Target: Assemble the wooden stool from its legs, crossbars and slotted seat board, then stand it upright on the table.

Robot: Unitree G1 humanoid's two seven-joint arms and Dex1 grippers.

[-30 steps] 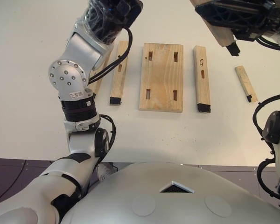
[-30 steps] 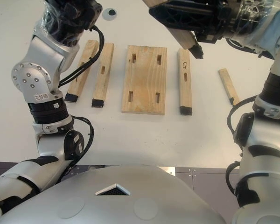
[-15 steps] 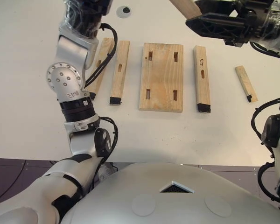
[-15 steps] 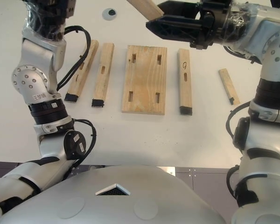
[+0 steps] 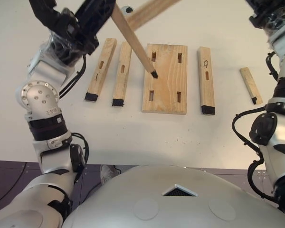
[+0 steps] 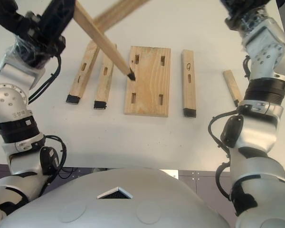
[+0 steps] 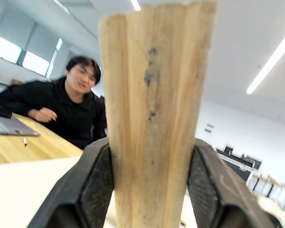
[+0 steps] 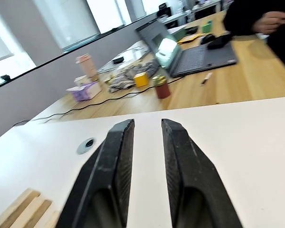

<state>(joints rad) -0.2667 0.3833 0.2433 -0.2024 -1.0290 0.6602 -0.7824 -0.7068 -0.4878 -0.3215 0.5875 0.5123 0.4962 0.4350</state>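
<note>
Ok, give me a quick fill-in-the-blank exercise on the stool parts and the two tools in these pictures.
1. The slotted seat board has ___ slots.
2. On the robot's left of it, ___ legs lie on the table.
3. The left tool is shut on a wooden piece whose tip is ___.
4. The right tool holds ___.
Missing words: four; two; black; nothing.

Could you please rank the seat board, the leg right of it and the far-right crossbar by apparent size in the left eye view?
1. seat board
2. leg
3. crossbar
All lie flat on the table, so nearness barely matters.
</note>
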